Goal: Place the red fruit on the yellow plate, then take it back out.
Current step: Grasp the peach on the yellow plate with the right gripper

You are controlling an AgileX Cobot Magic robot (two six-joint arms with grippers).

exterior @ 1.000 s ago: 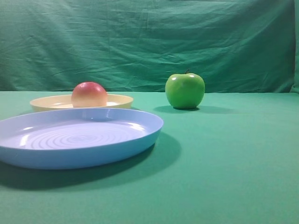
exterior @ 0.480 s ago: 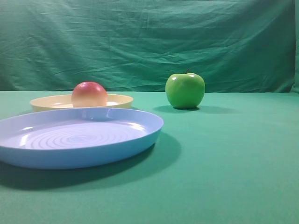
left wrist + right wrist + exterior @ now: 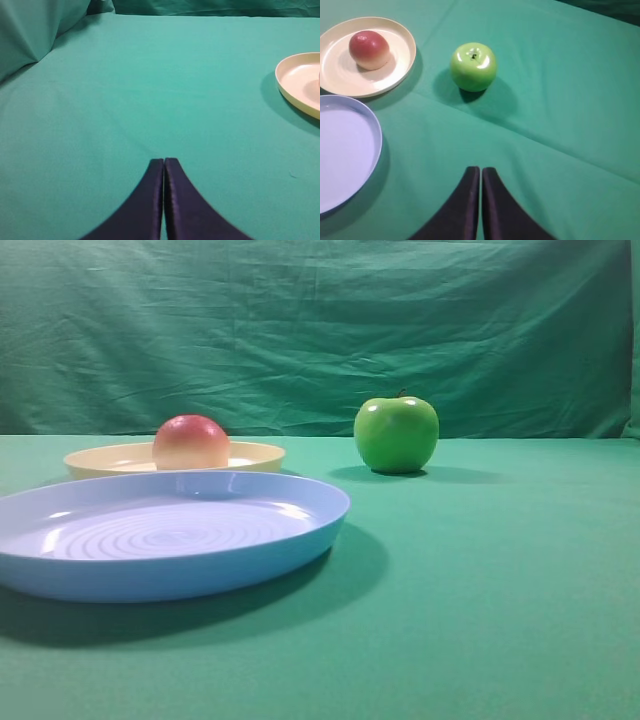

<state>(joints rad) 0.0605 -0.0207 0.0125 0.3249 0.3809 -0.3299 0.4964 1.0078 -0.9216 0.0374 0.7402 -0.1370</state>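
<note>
Fruit (image 3: 369, 49) on the small plate (image 3: 395, 75), toward the table's (image 3: 560, 125) far-left corner. Large plate (image 3: 350, 150) before the small plate, at the left edge. Apple (image 3: 473, 66) right of the small plate, apart from both plates.

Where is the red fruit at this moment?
The rounded red fruit lies on the shallow pale yellow plate, upper left in the right wrist view, left of the glossy green apple and behind the light-blue plate.

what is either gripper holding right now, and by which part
Nothing is held. The left gripper and right gripper are both shut on nothing above the green cloth, and the rounded red fruit sits free on the shallow pale yellow plate.
</note>
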